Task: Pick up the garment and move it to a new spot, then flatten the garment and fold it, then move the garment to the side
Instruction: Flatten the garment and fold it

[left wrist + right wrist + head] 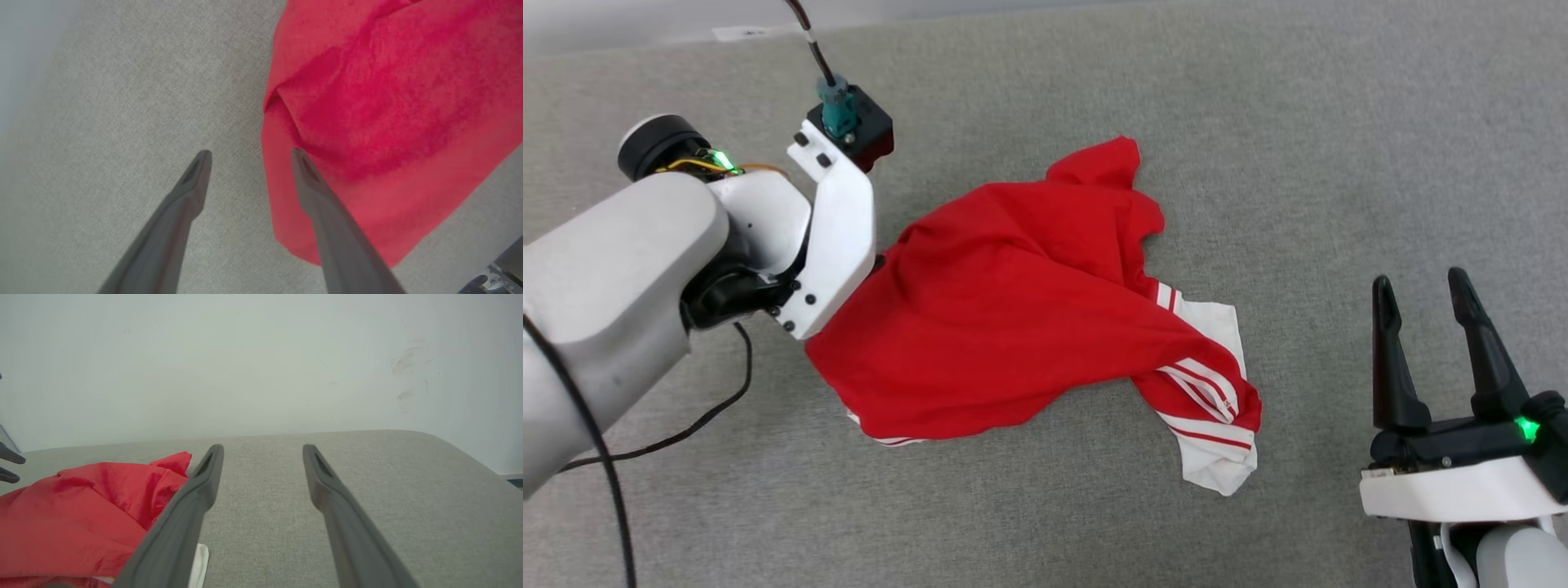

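Left hand spread at crumpled red garment, right hand spread

Red garment on grey table.
My garment is bright red, its sleeve white with red-and-white striped trim; the table is a plain grey weave. My right tool has black fingers, a white wrist and a green light; my left tool looks dark grey.

Left forearm: pale grey shell, white wrist bracket with black screws, black camera block with teal plug, black cable. Right gripper: long dark tapered fingers, white housing, green LED.
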Controlling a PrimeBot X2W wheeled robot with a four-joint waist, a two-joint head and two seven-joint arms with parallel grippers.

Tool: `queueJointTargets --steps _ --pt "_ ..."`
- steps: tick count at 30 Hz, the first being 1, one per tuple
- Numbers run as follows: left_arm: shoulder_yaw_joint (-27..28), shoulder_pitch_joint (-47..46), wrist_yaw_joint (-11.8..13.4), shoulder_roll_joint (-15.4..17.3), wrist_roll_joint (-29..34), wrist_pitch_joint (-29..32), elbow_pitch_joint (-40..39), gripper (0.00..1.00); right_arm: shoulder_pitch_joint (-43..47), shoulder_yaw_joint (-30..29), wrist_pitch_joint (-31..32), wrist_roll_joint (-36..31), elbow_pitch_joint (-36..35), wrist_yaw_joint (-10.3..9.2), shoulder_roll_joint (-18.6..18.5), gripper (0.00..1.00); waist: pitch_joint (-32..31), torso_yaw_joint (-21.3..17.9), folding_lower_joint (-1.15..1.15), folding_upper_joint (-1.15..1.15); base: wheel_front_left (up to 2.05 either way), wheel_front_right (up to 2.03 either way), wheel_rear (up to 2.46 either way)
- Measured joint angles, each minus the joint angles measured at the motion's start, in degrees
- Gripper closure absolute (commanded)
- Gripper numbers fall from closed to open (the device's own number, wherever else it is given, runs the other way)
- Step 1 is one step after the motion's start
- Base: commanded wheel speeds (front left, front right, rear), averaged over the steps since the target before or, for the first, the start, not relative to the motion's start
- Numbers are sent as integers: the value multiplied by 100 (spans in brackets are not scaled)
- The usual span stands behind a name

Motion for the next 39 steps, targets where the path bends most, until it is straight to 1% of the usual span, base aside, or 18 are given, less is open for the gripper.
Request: queueJointTargets --steps 5,8,10,13,14,15,16,18,21,23,25,30,32,34,39 --pt "2 8 0 -270 163 22 211 0 -175 34 0 0 -18 0 -1 0 318 -127 0 0 0 0 0" --pt "4 31 0 -386 421 241 296 0 -227 41 0 4 -32 0 -1 0 511 -210 0 0 0 0 0" --pt "22 176 0 -427 782 501 316 0 -264 36 0 12 -33 0 -1 0 628 -262 0 0 0 0 0" --pt "120 263 4 -428 779 630 272 0 -305 51 0 46 -32 0 -1 0 758 -337 0 0 0 0 0" --pt "135 274 4 -404 722 595 277 38 -308 52 0 52 -30 0 -1 0 784 -360 -1 0 0 0 0" --pt "141 275 4 -400 724 579 253 87 -307 38 0 53 -30 0 -1 0 800 -375 -1 0 0 0 0" --pt "140 275 5 -390 800 559 176 100 -307 22 0 53 -24 0 -1 0 801 -374 0 0 0 0 0" --pt "99 279 4 -371 873 447 10 100 -306 4 0 53 -8 0 -1 0 768 -356 0 0 0 0 0" --pt "0 154 -1 -311 820 -23 -126 100 -301 -42 0 53 -2 0 -1 0 678 -299 0 0 0 0 0" --pt "27 -137 -1 -281 699 -422 -216 100 -294 -71 0 54 4 -1 -1 0 598 -255 0 0 0 0 0" --pt "67 -501 -1 -243 630 -662 -331 100 -267 -62 0 63 4 0 -1 0 524 -208 0 0 0 0 0" --pt "48 -1166 -1 -234 576 -973 -586 100 -277 1 0 91 -4 -1 0 0 502 -185 0 0 0 0 0" --pt "47 -1419 -1 -324 597 -1094 -544 100 -309 20 0 103 -21 -1 0 0 564 -229 0 0 0 0 0" --pt "46 -1579 -1 -490 615 -1218 -409 100 -366 19 0 122 -34 -1 0 0 644 -292 0 0 0 0 0" --pt "12 -1656 -1 -1115 764 -1388 57 100 -524 19 0 260 -49 0 -1 0 905 -502 0 0 0 0 0"
